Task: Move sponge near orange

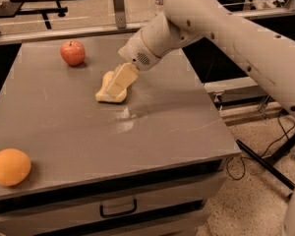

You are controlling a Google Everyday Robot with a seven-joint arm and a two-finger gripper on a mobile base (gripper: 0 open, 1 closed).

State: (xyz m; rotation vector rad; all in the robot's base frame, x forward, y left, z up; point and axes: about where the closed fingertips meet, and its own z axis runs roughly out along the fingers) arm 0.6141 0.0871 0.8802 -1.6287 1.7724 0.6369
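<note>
blocky gripper (116, 88) at soft pale foam sponge (103, 95)

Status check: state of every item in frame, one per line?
sponge: lying flat on the table, middle rear, partly covered by the pincer
pincer: coming down above the sponge, angled in from the right
orange: resting at the front-left table edge, far from the sponge, untouched
apple: upright at rear left, apart from the sponge
drawer: shut
</note>
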